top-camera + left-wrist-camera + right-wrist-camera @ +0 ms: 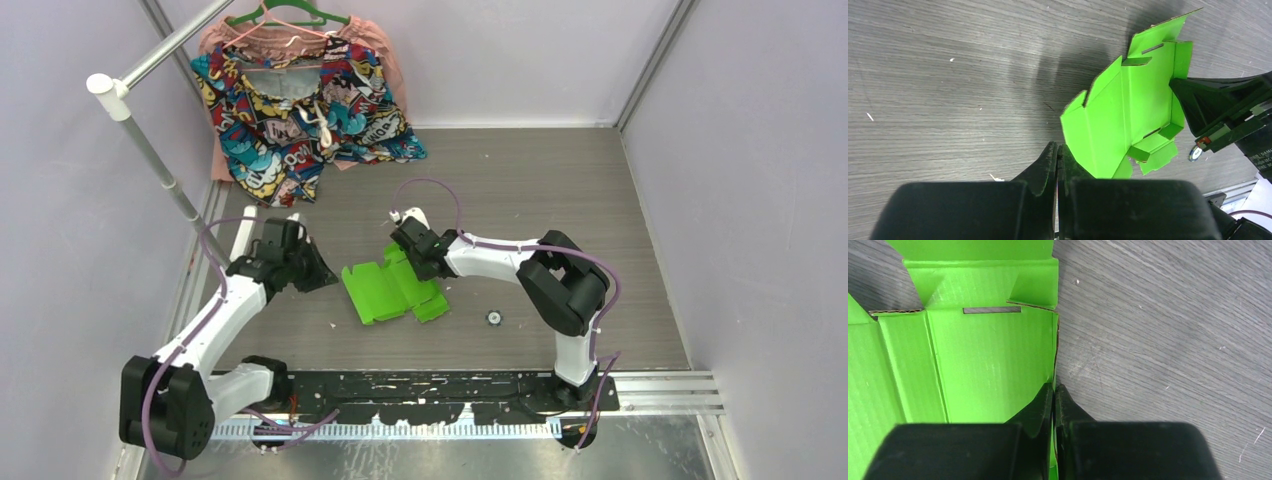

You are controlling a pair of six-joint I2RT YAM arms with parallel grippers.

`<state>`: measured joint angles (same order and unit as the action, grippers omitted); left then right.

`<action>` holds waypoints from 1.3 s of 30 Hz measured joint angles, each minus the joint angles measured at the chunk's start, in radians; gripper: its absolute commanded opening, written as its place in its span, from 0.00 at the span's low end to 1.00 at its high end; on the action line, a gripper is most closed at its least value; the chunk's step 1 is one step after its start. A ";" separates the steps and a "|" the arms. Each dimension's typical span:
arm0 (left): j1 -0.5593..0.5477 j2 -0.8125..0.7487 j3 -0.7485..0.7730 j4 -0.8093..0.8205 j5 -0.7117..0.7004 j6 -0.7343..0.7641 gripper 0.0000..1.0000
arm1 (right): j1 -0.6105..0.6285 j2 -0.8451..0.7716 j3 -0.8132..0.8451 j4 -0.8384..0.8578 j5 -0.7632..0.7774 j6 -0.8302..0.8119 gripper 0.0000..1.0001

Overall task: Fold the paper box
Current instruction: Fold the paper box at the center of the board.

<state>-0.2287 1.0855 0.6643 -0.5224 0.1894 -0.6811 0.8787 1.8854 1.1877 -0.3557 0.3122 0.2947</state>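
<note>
The paper box (390,290) is a lime-green die-cut card, partly folded, with side walls and tabs raised, lying on the grey table between the arms. My right gripper (425,268) is at its right side. In the right wrist view the gripper (1053,389) is shut on the box's upright right wall (983,360), with green card showing between the fingers. My left gripper (328,281) is at the box's left edge. In the left wrist view it (1057,149) is shut with nothing between the fingers, right beside the card's near corner (1128,115).
A colourful patterned garment (300,110) hangs on a pink hanger at the back left, beside a white clothes rail pole (150,150). A small round metal part (493,318) lies on the table right of the box. Pale walls enclose both sides.
</note>
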 measured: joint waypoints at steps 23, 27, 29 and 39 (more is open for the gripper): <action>-0.240 0.125 -0.163 0.287 -0.052 -0.181 0.00 | -0.004 0.000 0.003 -0.007 -0.011 0.032 0.01; -0.271 0.180 -0.157 0.372 -0.073 -0.212 0.00 | -0.004 0.000 0.003 -0.008 -0.014 0.042 0.01; -0.281 0.209 -0.140 0.391 -0.084 -0.224 0.00 | -0.004 0.000 0.003 -0.009 -0.014 0.045 0.01; -0.299 0.245 -0.024 0.417 -0.119 -0.229 0.00 | -0.001 0.000 0.004 -0.011 -0.007 0.049 0.01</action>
<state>-0.5282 1.3300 0.6403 -0.1059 0.0700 -0.9100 0.8780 1.8854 1.1919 -0.3664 0.3054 0.3435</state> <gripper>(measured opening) 0.005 0.085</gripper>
